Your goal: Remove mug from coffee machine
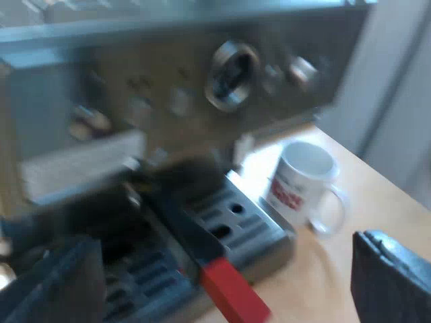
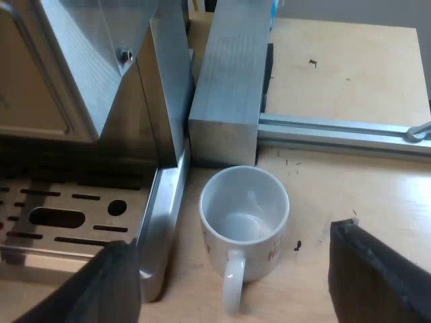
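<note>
Left wrist view: machine (image 1: pixel 168 101) front close by. One holder (image 1: pixel 232 293) locked in, red end out over the drip tray (image 1: pixel 249 222). One mug (image 1: pixel 303 182) stood upright on the table (image 1: pixel 384 202), just beside the tray. Left end effector (image 1: pixel 222 282) released, holding nothing.

Right wrist view: same mug (image 2: pixel 244 222), empty, on the table (image 2: pixel 350 182), touching nothing, tray (image 2: pixel 67 215) edge just beside. Right end effector (image 2: pixel 239 282) released, fingers either side of the mug, apart from it.

Judged: mug off the machine; removal about done. Next move calls for a clean withdrawal, clear of the mug's handle.
</note>
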Tool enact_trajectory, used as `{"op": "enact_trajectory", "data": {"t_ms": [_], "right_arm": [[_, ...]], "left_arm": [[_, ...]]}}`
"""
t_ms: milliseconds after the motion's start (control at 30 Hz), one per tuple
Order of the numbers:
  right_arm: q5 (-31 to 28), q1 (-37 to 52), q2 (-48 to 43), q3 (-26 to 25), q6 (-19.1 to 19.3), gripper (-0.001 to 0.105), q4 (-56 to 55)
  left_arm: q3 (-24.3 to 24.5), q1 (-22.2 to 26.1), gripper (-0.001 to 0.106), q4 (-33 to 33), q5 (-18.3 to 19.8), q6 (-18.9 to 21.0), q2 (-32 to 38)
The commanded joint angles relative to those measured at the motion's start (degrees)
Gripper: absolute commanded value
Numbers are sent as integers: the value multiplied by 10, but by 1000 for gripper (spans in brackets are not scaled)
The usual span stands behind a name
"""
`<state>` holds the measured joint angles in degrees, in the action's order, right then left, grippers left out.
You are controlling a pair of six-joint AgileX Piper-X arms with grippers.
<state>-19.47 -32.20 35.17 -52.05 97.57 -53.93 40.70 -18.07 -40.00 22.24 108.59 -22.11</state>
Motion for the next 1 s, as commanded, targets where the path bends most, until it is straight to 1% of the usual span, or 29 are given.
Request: {"op": "enact_trajectory", "data": {"t_ms": [33, 67, 100, 167, 200, 267, 300, 367, 467, 533, 567, 600, 667, 700, 733, 767, 800, 867, 1000], "right_arm": [[3, 0, 25, -18, -1, 62, -3], [3, 0, 35, -20, -5, 62, -1], [3, 1, 40, -20, -6, 62, 2], [8, 22, 58, -20, -26, 62, 7], [16, 28, 62, -20, -27, 62, 9], [47, 74, 74, -20, -25, 62, 14], [54, 87, 75, -20, -24, 62, 14], [88, 143, 78, -20, -15, 62, 14], [103, 179, 78, -20, -3, 62, 14], [108, 190, 78, -20, 4, 62, 14], [138, 278, 59, -20, 72, 62, 14], [140, 285, 58, -20, 75, 62, 14], [157, 318, 41, -20, 94, 62, 14], [161, 330, 34, -20, 106, 62, 14], [162, 335, 31, -20, 113, 62, 14], [164, 351, 18, -20, 142, 62, 11], [164, 358, 7, -20, 150, 62, 9], [164, 360, -14, -17, 150, 62, 9], [174, 359, -59, -10, 152, 62, 9]], "left_arm": [[23, 45, 77, 8, 25, 9, -18], [29, 69, 77, 8, 33, 9, -23], [31, 81, 77, 6, 33, 9, -25], [37, 121, 77, 1, 33, 9, -27], [37, 130, 77, 0, 33, 9, -27], [40, 155, 77, -8, 33, 6, -25], [41, 157, 77, -10, 33, 5, -25], [44, 161, 77, -24, 30, -8, -25], [44, 161, 77, -41, 28, -11, -25], [44, 161, 77, -56, 28, -24, -25], [44, 161, 77, -63, 10, -35, -25], [44, 161, 77, -64, 4, -37, -25], [44, 161, 77, -65, -24, -41, -23], [44, 161, 77, -65, -24, -41, -23], [44, 161, 77, -65, -33, -43, -21], [44, 161, 77, -67, -37, -47, -14], [44, 161, 77, -69, -37, -51, -8], [44, 161, 77, -84, -37, -79, 10], [44, 161, 77, -111, -42, -98, 46]]}}
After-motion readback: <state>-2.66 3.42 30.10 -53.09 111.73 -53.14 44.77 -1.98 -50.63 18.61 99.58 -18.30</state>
